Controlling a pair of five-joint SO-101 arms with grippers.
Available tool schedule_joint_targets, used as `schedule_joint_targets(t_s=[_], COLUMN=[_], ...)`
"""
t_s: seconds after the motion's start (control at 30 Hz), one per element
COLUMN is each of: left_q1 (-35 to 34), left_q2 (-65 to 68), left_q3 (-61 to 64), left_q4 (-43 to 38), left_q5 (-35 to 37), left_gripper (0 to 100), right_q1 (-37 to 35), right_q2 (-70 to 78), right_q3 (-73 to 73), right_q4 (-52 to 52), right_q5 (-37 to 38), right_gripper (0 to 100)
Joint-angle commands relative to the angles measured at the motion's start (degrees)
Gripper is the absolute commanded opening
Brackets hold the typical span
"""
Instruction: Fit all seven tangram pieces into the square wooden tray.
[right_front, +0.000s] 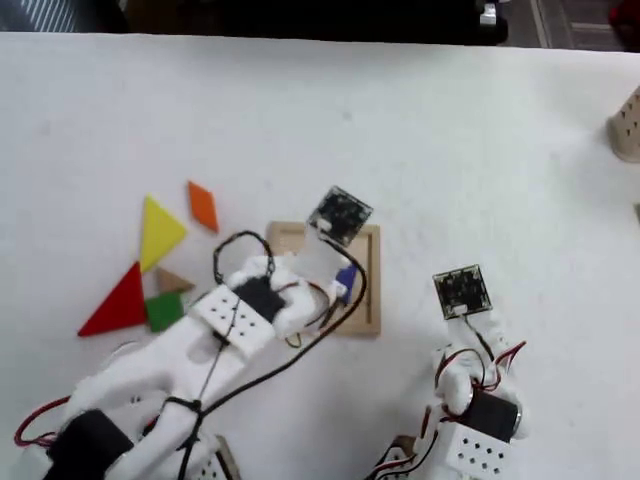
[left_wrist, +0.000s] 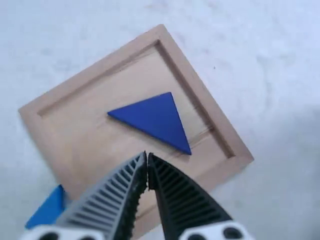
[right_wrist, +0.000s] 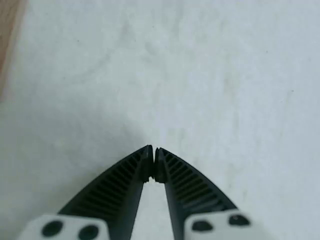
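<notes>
L jaws hung together, holding nothing, tips low over the wooden tray (left_wrist: 90, 75) near the blue triangle. R jaws were also pressed together and empty, above bare desk (right_front: 450, 120), off to the tray's side.

One blue triangle (left_wrist: 152, 120) lay flat inside the tray, approx mid-floor, skewed to the walls and touching none. A second blue pc (left_wrist: 47, 207) sat on the desk just outside the rim, partly hidden behind the jaws. The other five sat grouped well apart from the tray: orange parallelogram (right_front: 202, 205), yellow triangle (right_front: 160, 232), red triangle (right_front: 118, 303), green square (right_front: 163, 312) and tan triangle (right_front: 172, 281). The last three were touching or nearly so.

So prob. one of seven was placed.

Risks:
- The blue triangle, loose mid-tray and not squared to a corner, could block the big triangles. A nudge w/ shut jaws might spin it further or ride it up a wall.
- The pcs look thin and flat, so a pinch off the desk may slip or flip one.
- Red, green and tan were crowded, so grabbing one would likely drag its neighbours.
- The left arm (right_front: 235, 315) and its black cable (right_front: 364, 287) lay across the tray; the cable could snag the rim and shift it.
</notes>
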Motion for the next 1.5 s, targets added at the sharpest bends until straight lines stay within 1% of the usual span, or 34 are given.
schedule_joint_targets(t_s=[0.0, 0.07, 0.23, 0.4, 0.5, 0.6, 0.83, 1.0, 1.07, 1.17, 1.27, 1.37, 1.47], left_q1=[4.26, 3.91, 1.19, 1.45, 1.54, 1.19, 0.31, -4.53, -6.55, -6.90, -4.88, -2.07, -0.92], left_q2=[7.08, 11.91, 22.64, 26.86, 30.37, 32.75, 31.87, 18.68, 13.58, 11.56, 11.56, 11.65, 11.74], left_q3=[-3.25, -6.42, -14.07, -20.31, -22.95, -25.49, -26.37, -24.18, -20.57, -14.07, -10.11, -9.85, -9.93], left_q4=[-0.97, -0.97, -0.79, -1.14, -3.69, -3.69, -2.37, 8.79, 9.32, 3.25, -3.60, -5.45, -6.77], left_q5=[10.02, 11.16, 11.34, 11.16, 11.16, 11.16, 11.16, 11.16, 11.16, 11.52, 11.69, 11.69, 11.69], left_gripper=[2, 2, 2, 2, 2, 2, 2, 2, 2, 2, 2, 2, 2], right_q1=[0.40, 0.40, 0.40, 0.40, 0.40, 0.40, 0.40, 0.40, 0.40, 0.40, 0.40, 0.40, 0.40], right_q2=[-0.13, -0.13, -0.13, -0.13, -0.13, -0.13, -0.13, -0.13, -0.13, -0.13, -0.13, -0.13, -0.13], right_q3=[0.09, 0.09, 0.09, 0.09, 0.09, 0.09, 0.09, 0.09, 0.09, 0.09, 0.09, 0.09, 0.09], right_q4=[0.40, 0.40, 0.40, 0.40, 0.40, 0.40, 0.40, 0.40, 0.40, 0.40, 0.40, 0.40, 0.40], right_q5=[0.53, 0.53, 0.53, 0.53, 0.53, 0.53, 0.53, 0.53, 0.53, 0.53, 0.53, 0.53, 0.53], right_gripper=[1.8, 1.8, 1.8, 1.8, 1.8, 1.8, 1.8, 1.8, 1.8, 1.8, 1.8, 1.8, 1.8])
